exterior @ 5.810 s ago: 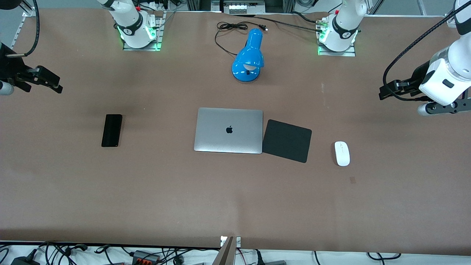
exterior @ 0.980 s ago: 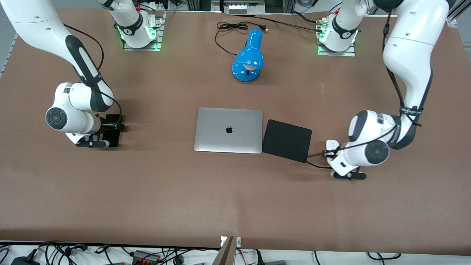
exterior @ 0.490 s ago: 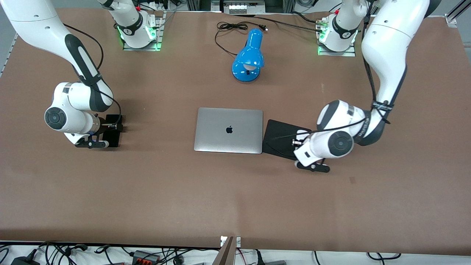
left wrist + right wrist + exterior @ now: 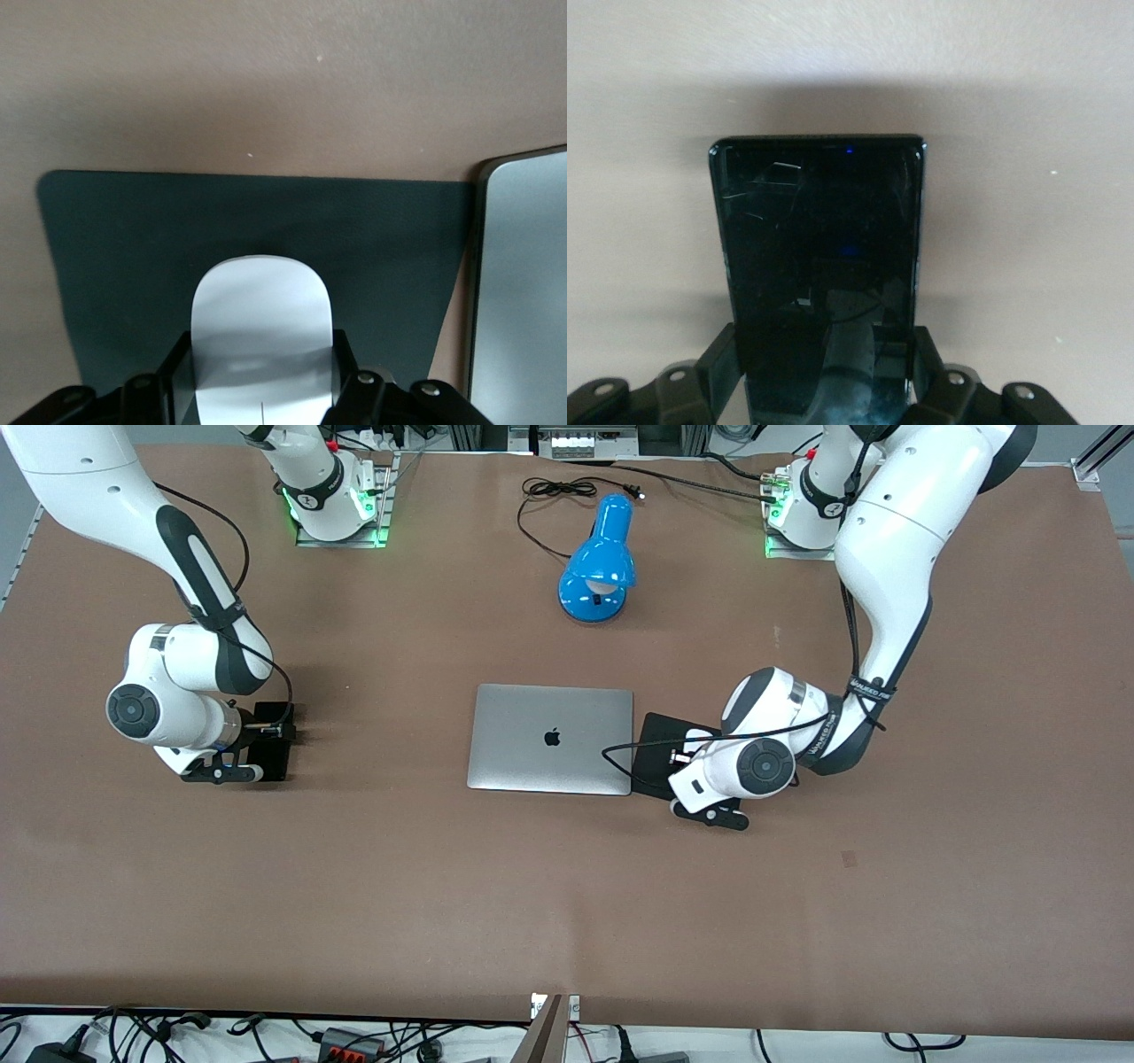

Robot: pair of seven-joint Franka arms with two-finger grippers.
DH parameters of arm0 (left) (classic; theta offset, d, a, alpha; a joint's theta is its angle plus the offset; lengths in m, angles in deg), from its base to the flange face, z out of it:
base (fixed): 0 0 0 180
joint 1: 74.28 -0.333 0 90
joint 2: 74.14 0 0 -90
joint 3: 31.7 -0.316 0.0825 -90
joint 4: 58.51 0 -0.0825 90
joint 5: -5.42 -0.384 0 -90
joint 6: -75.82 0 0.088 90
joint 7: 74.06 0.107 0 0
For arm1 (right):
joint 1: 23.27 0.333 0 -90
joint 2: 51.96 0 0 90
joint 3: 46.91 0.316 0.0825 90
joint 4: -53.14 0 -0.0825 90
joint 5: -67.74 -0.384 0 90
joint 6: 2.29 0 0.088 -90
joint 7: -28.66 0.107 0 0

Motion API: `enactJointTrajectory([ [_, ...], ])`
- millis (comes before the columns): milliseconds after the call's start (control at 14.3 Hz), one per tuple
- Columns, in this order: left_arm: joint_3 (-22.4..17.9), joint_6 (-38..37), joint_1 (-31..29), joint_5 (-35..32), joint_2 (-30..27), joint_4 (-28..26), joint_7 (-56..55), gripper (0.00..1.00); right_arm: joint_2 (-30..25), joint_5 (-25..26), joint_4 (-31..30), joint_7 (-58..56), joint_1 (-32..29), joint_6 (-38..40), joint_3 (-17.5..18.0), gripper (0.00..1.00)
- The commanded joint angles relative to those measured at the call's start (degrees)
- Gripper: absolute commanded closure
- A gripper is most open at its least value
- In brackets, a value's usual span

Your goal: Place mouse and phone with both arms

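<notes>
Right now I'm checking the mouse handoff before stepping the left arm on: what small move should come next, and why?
Probably lower the left gripper a little and open it. It is shut on the mouse, which hangs over the mouse pad beside the laptop. The right gripper grips the phone at the right arm's end.
</notes>
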Motion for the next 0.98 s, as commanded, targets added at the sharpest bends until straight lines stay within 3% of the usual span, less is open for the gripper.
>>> enactJointTrajectory([
  [0, -0.1, 0.5, 0.2, 0.1, 0.7, -0.5, -0.3, 0.49, -3.7, 0.1, 7.1, 0.7, 2.7, 13.6, 1.0, 0.76],
  [210, -0.1, 0.5, 0.2, 0.0, 1.0, -0.5, -0.4, 0.49, -3.5, -2.9, 13.7, 2.1, 5.2, 20.0, 3.0, 0.76],
  [490, -0.1, 0.4, 0.1, 0.0, 0.8, -0.4, -0.4, 0.49, -3.0, -6.4, 13.8, 7.4, 11.2, 19.0, 3.1, 0.76],
  [910, -0.1, 0.4, 0.1, -0.1, 0.8, -0.4, -0.4, 0.49, 0.4, -6.6, 13.1, 16.4, 17.2, 15.3, 3.1, 0.76],
])
